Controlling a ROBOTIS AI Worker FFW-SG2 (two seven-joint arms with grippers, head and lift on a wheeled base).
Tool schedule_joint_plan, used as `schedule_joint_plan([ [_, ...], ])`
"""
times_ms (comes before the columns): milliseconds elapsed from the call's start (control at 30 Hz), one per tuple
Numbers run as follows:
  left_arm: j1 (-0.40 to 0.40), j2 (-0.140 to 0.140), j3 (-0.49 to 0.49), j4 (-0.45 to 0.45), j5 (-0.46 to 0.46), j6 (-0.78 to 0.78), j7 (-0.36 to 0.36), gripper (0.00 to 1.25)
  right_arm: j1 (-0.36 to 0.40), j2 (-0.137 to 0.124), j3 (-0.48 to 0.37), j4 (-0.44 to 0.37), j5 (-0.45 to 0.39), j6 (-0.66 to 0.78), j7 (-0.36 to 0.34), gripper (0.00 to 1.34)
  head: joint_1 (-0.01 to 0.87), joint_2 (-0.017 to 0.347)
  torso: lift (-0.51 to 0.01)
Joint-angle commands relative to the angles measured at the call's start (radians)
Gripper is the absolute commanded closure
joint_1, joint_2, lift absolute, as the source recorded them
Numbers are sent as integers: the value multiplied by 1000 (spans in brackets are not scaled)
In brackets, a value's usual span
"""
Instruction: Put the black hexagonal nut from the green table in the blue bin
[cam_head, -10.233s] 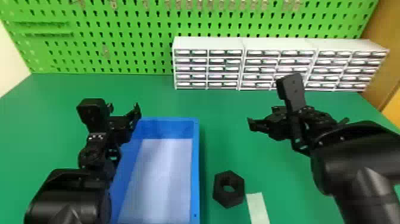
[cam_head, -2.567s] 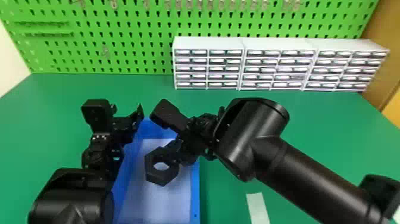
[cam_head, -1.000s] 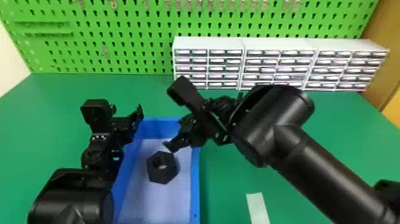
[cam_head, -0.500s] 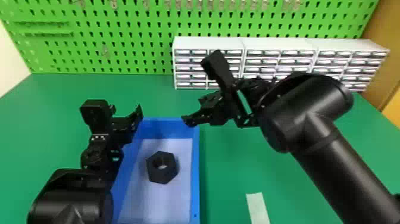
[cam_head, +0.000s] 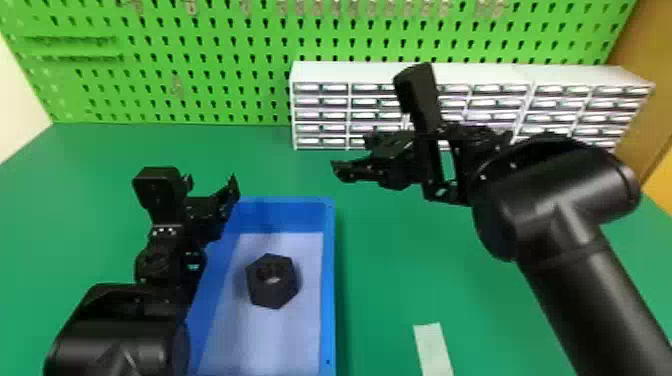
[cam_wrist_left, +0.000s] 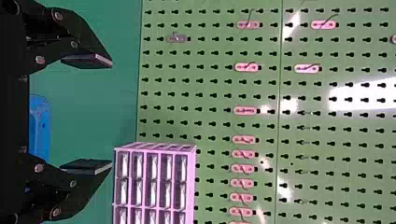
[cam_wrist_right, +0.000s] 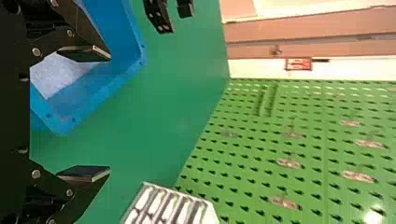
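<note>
**Inside the blue bin (cam_head: 328, 280): black hexagonal nut (cam_head: 286, 286), with left gripper (cam_head: 211, 181) and right gripper (cam_head: 351, 154) both spread.**

Head view: nut lies flat on the bin's white floor, hole facing up, apart from the side walls. Bin sits on the green table (cam_head: 390, 260). Left gripper is at the bin's far left, overlapping the rim in this view; can't tell if it touches. Its 2 fingers are apart. Right gripper is above the table, to the right of the bin and level with its far end or beyond, fingers apart. Its arm comes in from the lower right and partly covers the 3 white drawer units (cam_head: 345, 72). Units stand at the back of the table, against the green pegboard (cam_head: 220, 36). 1 pale strip (cam_head: 433, 350) lies on the table, right of the bin.

Left wrist view: 2 fingers wide apart, pads (cam_wrist_left: 88, 60) facing each other across a gap. Blue bin edge shows between them, close to the finger bases. Farther off, 1 drawer unit and the pegboard with hooks on pink bases (cam_wrist_left: 247, 67).

Right wrist view: 2 fingers wide apart, open space between the pads (cam_wrist_right: 86, 172). Bin corner and part of its white floor show past them. Left gripper's fingertips show farther off, over the table. 1 red and white sign (cam_wrist_right: 298, 64) is on the wall.
</note>
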Motion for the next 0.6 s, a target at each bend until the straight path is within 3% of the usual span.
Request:
schedule_joint_plan([
  [0,0,0,0,-2,0,0,0,486,35,12,-66,0,13,-60,0,410,686,51,-96],
  [333,-1,0,-1,-2,-3,0,0,486,99,35,-198,1,56,-182,-8,410,686,51,-96],
  [567,-1,0,-1,-2,-3,0,0,486,151,50,-266,1,58,-290,-97,410,686,51,-96],
])
